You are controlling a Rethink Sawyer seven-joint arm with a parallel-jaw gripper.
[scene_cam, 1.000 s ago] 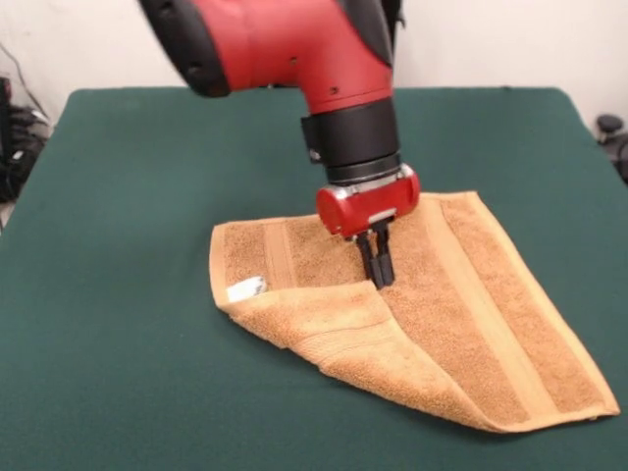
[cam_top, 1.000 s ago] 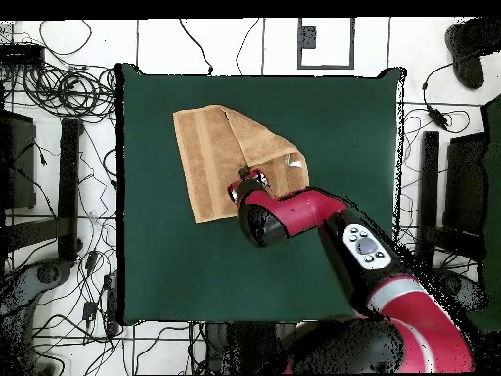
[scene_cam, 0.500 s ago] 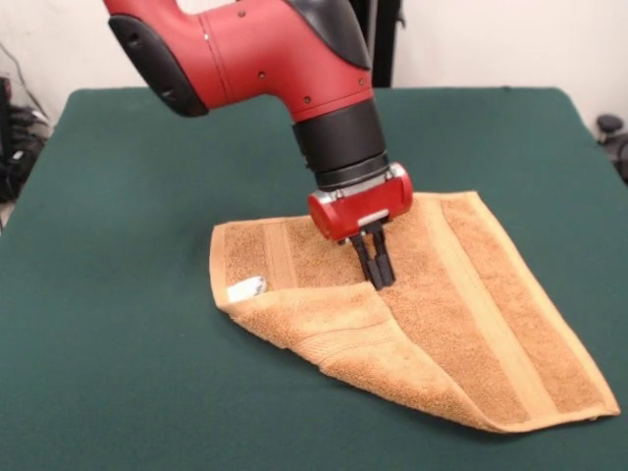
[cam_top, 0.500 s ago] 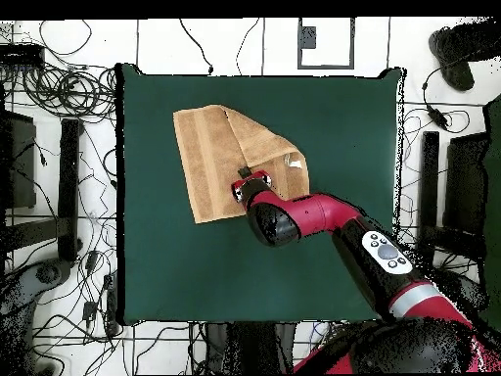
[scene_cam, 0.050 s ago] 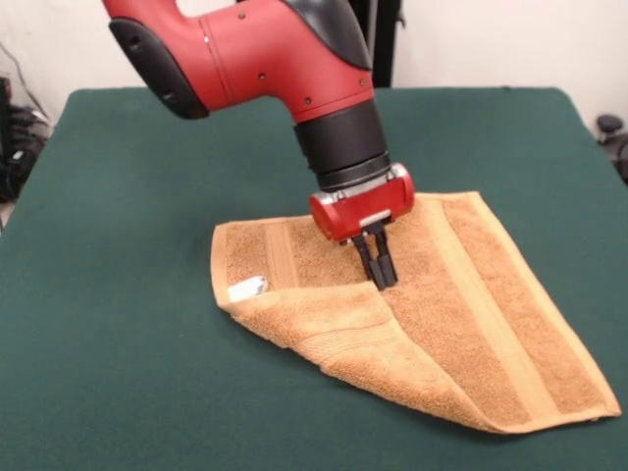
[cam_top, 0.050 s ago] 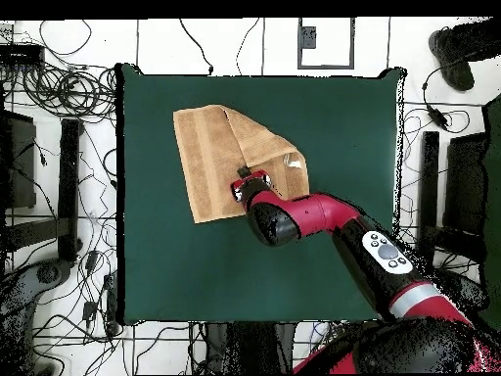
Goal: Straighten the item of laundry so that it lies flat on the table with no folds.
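Although the towel (scene_cam, 0.050 s ago: 461,314) lies mostly spread on the green desk (scene_cam, 0.050 s ago: 118,373), one corner is folded over on itself, forming a triangular flap (scene_cam, 0.050 s ago: 314,319) along the near left side in the front view, with the white tag (scene_cam, 0.050 s ago: 246,288) showing just beside the fold's edge. The towel sits toward one side of the desk, well inside its borders. The gripper (scene_cam, 0.050 s ago: 379,270) points down at the inner tip of that flap, where the folded corner meets the flat layer beneath. Its jaws stand close together and appear clenched at the cloth; whether they pinch the flap's tip or merely press on it cannot be confirmed. The fold line runs diagonally, from the tag side down toward the near edge of the towel. In my judgement, the folded corner must travel away from that line, toward the near left in the front view, so the flap's free tip at the jaws is the controlling point.
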